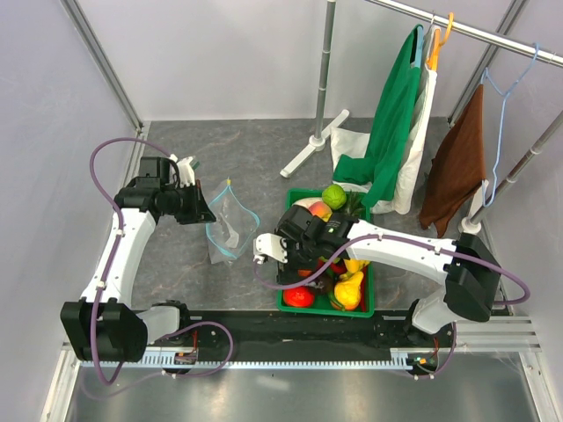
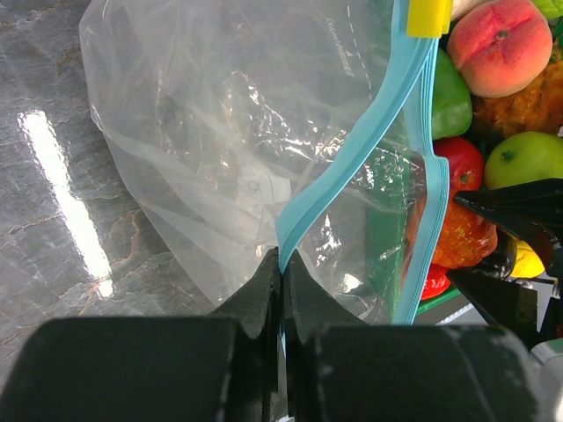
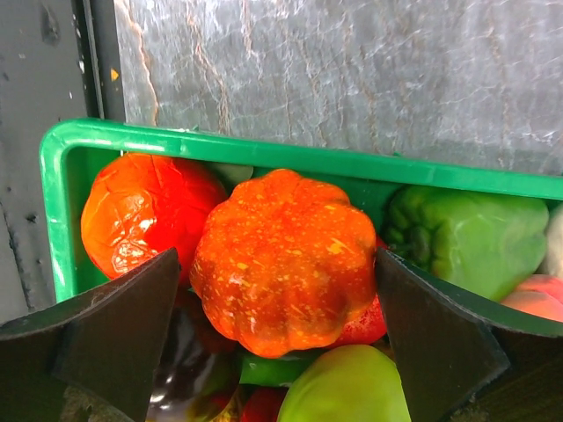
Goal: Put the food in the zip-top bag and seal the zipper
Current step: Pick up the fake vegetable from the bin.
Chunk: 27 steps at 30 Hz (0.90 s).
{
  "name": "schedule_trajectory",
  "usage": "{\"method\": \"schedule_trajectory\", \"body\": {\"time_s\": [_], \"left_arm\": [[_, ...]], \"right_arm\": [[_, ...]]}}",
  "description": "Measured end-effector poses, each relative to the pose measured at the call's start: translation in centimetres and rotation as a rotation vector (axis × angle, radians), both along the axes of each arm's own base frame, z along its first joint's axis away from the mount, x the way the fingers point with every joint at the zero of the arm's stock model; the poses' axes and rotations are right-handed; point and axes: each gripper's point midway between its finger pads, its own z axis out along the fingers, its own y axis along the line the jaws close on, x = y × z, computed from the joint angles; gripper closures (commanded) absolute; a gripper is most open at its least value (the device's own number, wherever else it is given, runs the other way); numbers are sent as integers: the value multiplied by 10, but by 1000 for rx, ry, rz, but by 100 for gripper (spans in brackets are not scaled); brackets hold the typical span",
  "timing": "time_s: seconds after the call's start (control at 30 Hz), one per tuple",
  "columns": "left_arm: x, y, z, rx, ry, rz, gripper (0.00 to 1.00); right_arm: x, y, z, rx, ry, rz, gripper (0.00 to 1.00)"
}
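Now, I had left gripper (image 2: 281, 264) pinched tight on the zipper (image 2: 352, 167), propping the bag (image 2: 202, 132) open left of the crate (image 3: 264, 154); right gripper (image 3: 274, 264) gaped wide astride a pumpkin (image 3: 281, 237) inside it, gripping nothing.

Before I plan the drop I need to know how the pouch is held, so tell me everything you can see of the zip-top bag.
The zip-top bag is a clear, thin, crinkled plastic pouch with a light-blue zipper along its mouth and a yellow slider at one end. The mouth gapes open, its two strips apart. The left gripper is shut on the nearer strip. The bag sits on the grey table, just left of the green crate; nothing shows inside it.
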Motion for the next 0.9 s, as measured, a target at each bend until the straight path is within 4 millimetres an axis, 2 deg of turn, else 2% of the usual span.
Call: {"method": "schedule_trajectory", "body": {"time_s": [0.17,0.3,0.33,0.43,0.6,0.77,0.83,0.9], "left_arm": [[0,0,0,0,-2,0,98],[0,0,0,-1,-1,0,98],[0,0,0,-1,0,0,98],[-1,0,-2,-1,3,0,98],[-1,0,-2,-1,5,-1,98],[-2,0,-3,-1,8,-1,98],[-1,0,-3,-2,7,-1,98],[-1,-1,-3,-3,7,-2,98]], "right_arm": [[-1,-2,-3,-16,0,15,4],[0,-2,-3,-17,-4,19,16],[0,-2,-2,-17,-4,18,22],[1,0,3,-10,-3,14,30],[5,9,19,29,-22,7,31],[10,18,48,85,-42,-11,32],[15,28,69,135,-61,-20,32],[20,40,99,204,-83,-30,33]]}}
